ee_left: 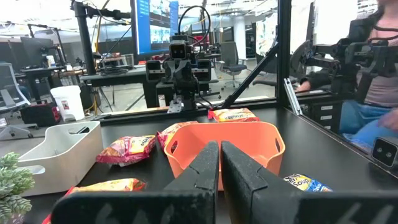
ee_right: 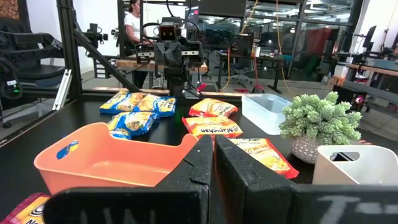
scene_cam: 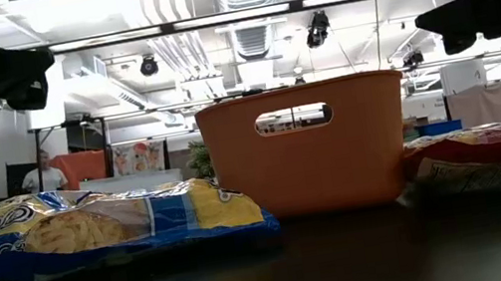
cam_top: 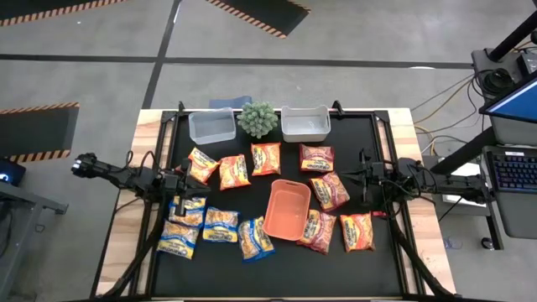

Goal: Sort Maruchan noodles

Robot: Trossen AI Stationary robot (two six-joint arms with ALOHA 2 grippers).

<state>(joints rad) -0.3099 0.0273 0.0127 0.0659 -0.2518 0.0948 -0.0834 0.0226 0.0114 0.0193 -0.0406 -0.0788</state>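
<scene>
Since nothing is sorted yet, the Maruchan noodles [cam_top: 252,172] lie loose in colour clusters around the empty orange tray [cam_top: 287,210], which looks set centrally for reach. Both the left gripper [cam_top: 179,204] and right gripper [cam_top: 366,192] hover alongside, fingers pressed together, empty.

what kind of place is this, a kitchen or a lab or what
Most likely a robotics lab or workshop, not a kitchen: hazard-striped floor tape, desks with computer monitors behind the black table, and exposed ceiling ducts.
</scene>
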